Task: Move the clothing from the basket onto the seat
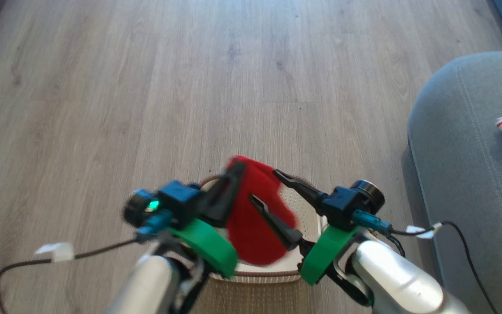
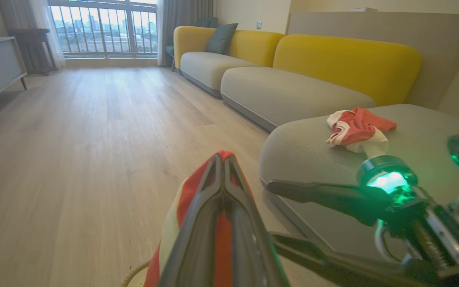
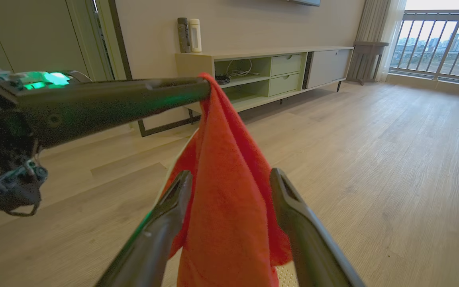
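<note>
head view: the left gripper (image 1: 235,170) is clamped on the clothing (image 1: 251,235) above the basket (image 1: 310,209). the right gripper (image 1: 263,185) gapes wide, straddling it.

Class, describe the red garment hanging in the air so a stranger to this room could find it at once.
Start at the grey seat on the right of the head view, then look left to the cream basket on the floor. Above it a red garment dangles, pinched at its top by the shut jaws of the left gripper. The other garment lies crumpled on the seat.
</note>
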